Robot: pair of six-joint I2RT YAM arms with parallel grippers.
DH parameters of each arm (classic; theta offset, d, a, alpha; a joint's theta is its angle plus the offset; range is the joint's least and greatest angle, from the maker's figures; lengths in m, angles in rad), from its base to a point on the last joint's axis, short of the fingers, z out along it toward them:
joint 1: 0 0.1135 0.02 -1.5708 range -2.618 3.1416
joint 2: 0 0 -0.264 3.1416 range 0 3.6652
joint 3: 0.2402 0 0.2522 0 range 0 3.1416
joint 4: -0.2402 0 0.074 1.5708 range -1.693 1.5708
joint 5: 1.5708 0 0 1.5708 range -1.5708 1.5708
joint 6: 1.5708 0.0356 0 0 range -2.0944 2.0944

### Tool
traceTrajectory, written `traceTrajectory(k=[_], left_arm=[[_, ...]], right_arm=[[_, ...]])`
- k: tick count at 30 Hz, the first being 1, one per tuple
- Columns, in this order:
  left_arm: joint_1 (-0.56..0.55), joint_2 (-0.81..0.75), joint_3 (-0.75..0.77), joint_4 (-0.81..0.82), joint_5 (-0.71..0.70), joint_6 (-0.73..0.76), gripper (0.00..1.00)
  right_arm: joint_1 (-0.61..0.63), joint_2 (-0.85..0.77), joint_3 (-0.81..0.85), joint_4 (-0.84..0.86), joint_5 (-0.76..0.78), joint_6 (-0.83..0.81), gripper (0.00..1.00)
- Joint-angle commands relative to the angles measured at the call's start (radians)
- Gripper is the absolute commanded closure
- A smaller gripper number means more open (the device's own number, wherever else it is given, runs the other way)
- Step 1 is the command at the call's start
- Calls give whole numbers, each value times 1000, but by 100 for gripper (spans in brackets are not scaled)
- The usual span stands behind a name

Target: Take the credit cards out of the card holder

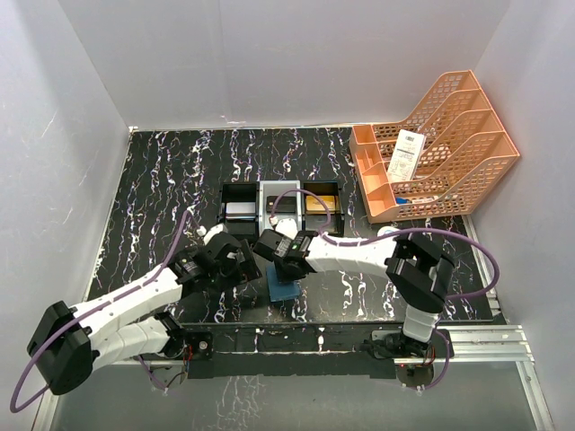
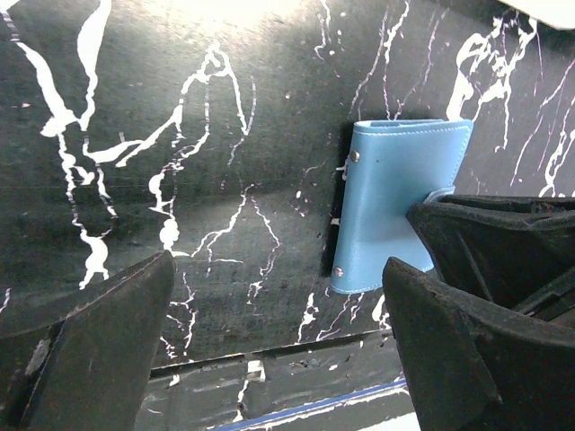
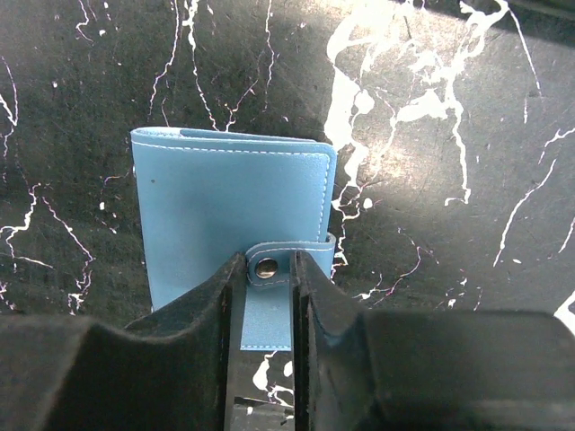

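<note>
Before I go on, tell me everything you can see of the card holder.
The card holder is a teal-blue, leather-like folding wallet with pale stitching, lying flat and closed on the marbled black table, its snap tab fastened over the front. The fingers of the right end effector flank that tab; whether they pinch it is unclear.

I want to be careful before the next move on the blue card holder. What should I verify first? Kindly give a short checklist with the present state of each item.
1. Card holder lies flat on the table, closed: ok.
2. Right gripper has its fingers on both sides of the snap tab: ok.
3. Grip on the snap tab is firm: cannot tell.
4. Left gripper is open and not touching the card holder: ok.
5. Credit cards are inside: cannot tell, as the closed cover would hide them.
</note>
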Motion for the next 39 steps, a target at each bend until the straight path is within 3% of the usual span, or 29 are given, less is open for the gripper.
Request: traceTrajectory(k=[1, 15, 22, 29, 39], left_arm=[[6, 35, 7, 70, 82, 52, 3], [4, 298, 88, 136, 228, 163, 9], [-4, 412, 139, 137, 221, 168, 15], [-10, 483, 127, 136, 203, 126, 31], [-12, 546, 107, 117, 194, 93, 39]], right_arm=[[2, -9, -63, 37, -6, 18, 83], [-122, -211, -304, 367, -264, 17, 96], [-136, -224, -327, 387, -286, 10, 96], [-151, -242, -334, 384, -279, 11, 96], [-187, -312, -368, 357, -245, 19, 96]])
